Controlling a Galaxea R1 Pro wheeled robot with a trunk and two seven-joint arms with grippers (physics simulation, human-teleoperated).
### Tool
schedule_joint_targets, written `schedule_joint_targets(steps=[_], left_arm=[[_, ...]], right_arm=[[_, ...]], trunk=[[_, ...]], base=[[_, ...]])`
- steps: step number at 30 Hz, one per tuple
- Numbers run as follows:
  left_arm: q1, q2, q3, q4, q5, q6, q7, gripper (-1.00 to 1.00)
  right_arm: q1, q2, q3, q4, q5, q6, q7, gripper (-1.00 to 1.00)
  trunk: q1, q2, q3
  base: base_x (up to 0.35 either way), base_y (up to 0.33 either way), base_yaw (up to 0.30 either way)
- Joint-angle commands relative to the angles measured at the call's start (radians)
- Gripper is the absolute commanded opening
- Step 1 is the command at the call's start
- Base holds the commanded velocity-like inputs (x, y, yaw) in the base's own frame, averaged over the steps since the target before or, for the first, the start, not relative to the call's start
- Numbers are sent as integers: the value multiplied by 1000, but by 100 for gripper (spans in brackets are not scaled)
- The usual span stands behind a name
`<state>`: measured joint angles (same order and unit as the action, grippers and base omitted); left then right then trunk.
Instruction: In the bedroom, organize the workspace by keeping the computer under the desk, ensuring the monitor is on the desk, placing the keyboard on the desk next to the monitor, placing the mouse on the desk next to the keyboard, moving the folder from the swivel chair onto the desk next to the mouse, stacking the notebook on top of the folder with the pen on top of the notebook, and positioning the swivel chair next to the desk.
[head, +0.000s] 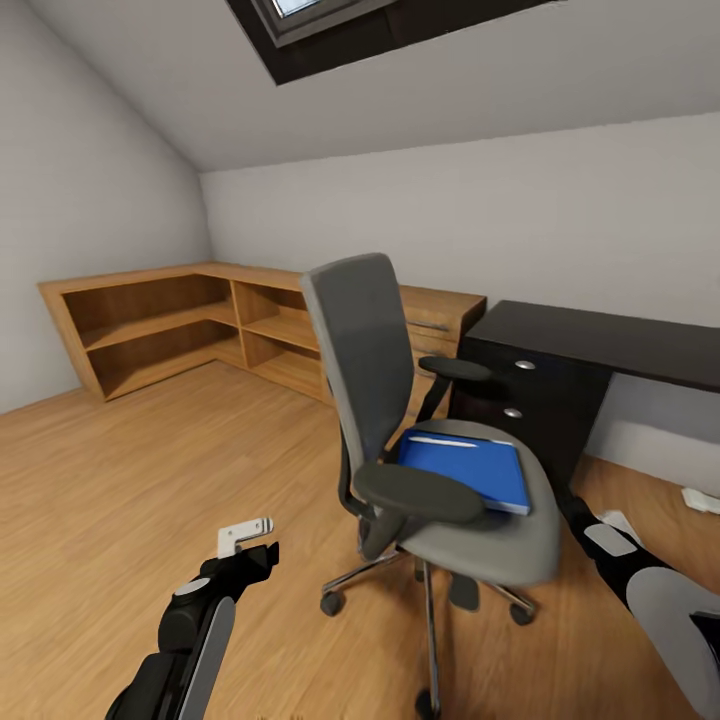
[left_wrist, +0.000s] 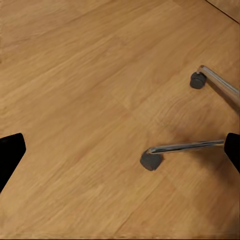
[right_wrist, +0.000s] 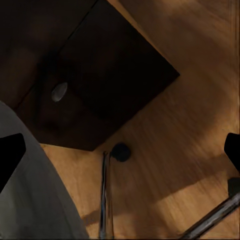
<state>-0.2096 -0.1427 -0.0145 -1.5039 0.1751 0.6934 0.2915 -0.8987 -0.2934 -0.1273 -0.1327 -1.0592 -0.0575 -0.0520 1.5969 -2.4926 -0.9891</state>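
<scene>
The grey swivel chair (head: 380, 340) stands mid-room, just left of the black desk (head: 600, 335). On its seat lies the blue folder (head: 475, 470), and a slim pale stick, apparently the pen (head: 443, 441), rests along the folder's far edge. My left gripper (left_wrist: 120, 152) hangs open over bare floor beside the chair's chrome legs (left_wrist: 185, 146). Low between the seat and the desk's drawer block (right_wrist: 100, 75), my right gripper (right_wrist: 120, 152) is open and empty. The computer, monitor, keyboard, mouse and notebook are out of view.
A low open wood shelf unit (head: 160, 330) runs along the back left corner, with a wood dresser (head: 440, 315) behind the chair. A small white object (head: 702, 499) lies on the floor under the desk at the right edge. Open wood floor (head: 130, 470) spreads to the left.
</scene>
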Motion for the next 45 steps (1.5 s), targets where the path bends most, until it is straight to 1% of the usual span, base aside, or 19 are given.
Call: schedule_joint_targets(steps=[1, 6, 10, 16, 18, 21, 31, 41, 45], left_arm=[[-1, 0, -1, -1, 11, 3, 9, 100], [-1, 0, -1, -1, 11, 3, 9, 100], [0, 0, -1, -1, 11, 3, 8, 100], [-1, 0, -1, -1, 11, 3, 8, 100], [0, 0, -1, -1, 11, 3, 8, 100], [0, 0, -1, -1, 11, 3, 8, 100], [-1, 0, -1, -1, 11, 3, 10, 100], [-1, -1, -3, -1, 11, 3, 10, 100], [0, -1, -4, -1, 11, 3, 9, 100]], right_arm=[[0, 0, -7, -1, 1, -1, -2, 100], [0, 2, -9, -1, -1, -1, -2, 100], [0, 5, -9, 0, -1, 0, -3, 100], [0, 23, -8, 1, -1, -1, -2, 100], [0, 34, -7, 1, 0, -1, -1, 100], [0, 41, -6, 1, 0, -1, -1, 100], [0, 45, -5, 1, 0, -1, 0, 100], [0, 43, -6, 1, 1, -1, 0, 100], [0, 43, -6, 1, 1, -1, 0, 100]], trunk=[[-1, 0, -1], [-1, 0, -1], [-1, 0, -1], [-1, 0, -1], [-1, 0, -1], [-1, 0, -1], [-1, 0, -1], [-1, 0, -2], [-1, 0, -2]], base=[[-284, 0, 0], [-266, 0, 0], [-74, 0, 0], [-7, 0, 36], [-1, 0, 212], [0, 0, 255], [0, 0, 266], [0, 0, 35], [-175, 34, 0]])
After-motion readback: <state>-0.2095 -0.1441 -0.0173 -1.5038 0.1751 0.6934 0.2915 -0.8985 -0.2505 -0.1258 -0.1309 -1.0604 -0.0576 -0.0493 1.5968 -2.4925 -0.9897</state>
